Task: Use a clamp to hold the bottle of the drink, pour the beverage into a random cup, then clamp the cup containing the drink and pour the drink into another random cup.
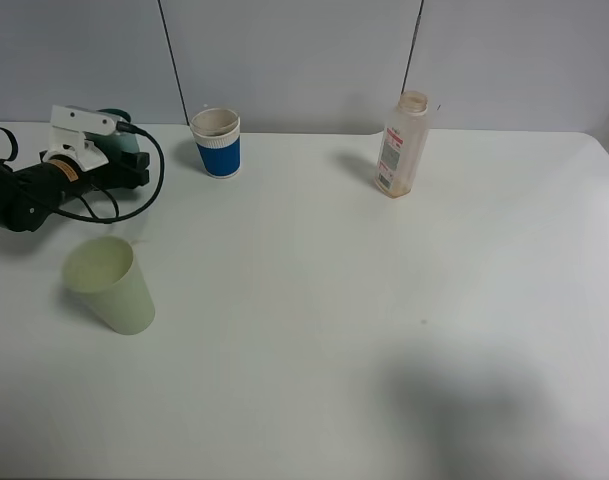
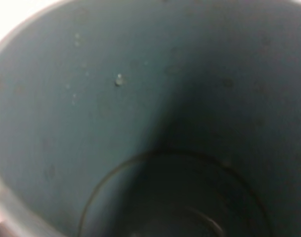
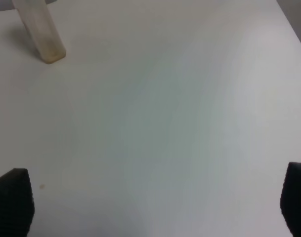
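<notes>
White table [image 1: 334, 300] holds bottle [image 1: 402, 145] and blue cup [image 1: 217, 143] (well apart); left fingers [image 1: 134, 165] pinch the teal cup [image 2: 91, 123], right fingers [image 3: 12, 202] spread.

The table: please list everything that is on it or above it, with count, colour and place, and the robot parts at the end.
table: one, white, fills the view
bottle: one, clear with a white-and-red label, uncapped, upright at the back right
blue cup: one, blue with a white rim band, upright at the back, left of centre
yellow-green cup: one, pale, upright at the front left
teal cup: one, dark teal inside with a few droplets, held at the back left, mostly hidden by the left hand
left hand: one, black and white, shut on the teal cup
right hand: one, black, open above bare table, off the high view
</notes>
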Robot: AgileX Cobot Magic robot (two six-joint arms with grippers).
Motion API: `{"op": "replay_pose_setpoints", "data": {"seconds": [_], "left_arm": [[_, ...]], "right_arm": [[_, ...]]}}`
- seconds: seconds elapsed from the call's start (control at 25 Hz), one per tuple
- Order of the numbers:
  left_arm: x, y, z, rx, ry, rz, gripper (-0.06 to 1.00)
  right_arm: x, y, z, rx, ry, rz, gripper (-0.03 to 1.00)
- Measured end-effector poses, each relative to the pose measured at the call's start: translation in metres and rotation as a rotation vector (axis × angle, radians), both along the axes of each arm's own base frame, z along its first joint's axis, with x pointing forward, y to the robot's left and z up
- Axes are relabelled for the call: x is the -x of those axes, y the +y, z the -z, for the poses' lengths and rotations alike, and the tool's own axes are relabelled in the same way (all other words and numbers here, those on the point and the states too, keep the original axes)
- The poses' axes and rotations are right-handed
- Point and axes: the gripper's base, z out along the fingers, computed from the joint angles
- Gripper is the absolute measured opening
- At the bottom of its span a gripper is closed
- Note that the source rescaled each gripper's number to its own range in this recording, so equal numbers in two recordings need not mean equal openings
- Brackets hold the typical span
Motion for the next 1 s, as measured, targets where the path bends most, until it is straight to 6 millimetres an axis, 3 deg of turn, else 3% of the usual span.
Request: {"op": "replay_pose_setpoints", "data": {"seconds": [0.08,0.2,0.28,0.4,0.76,1.0], "left_arm": [[0.000,0.000,0.000,0.024,0.005,-0.007,0.04],[0.000,0.000,0.000,0.111,0.019,-0.036,0.34],[0.000,0.000,0.000,0.146,0.026,-0.047,0.44],[0.000,0.000,0.000,0.157,0.028,-0.051,0.49],[0.003,0.000,0.002,0.266,0.059,-0.088,0.80],[0.012,-0.001,0.007,0.279,0.081,-0.092,0.84]], "right_arm": [[0.000,0.000,0.000,0.000,0.000,0.000,1.00],[0.000,0.000,0.000,0.000,0.000,0.000,1.00],[0.000,0.000,0.000,0.000,0.000,0.000,1.00],[0.000,0.000,0.000,0.000,0.000,0.000,1.00],[0.000,0.000,0.000,0.000,0.000,0.000,1.00],[0.000,0.000,0.000,0.000,0.000,0.000,1.00]]}}
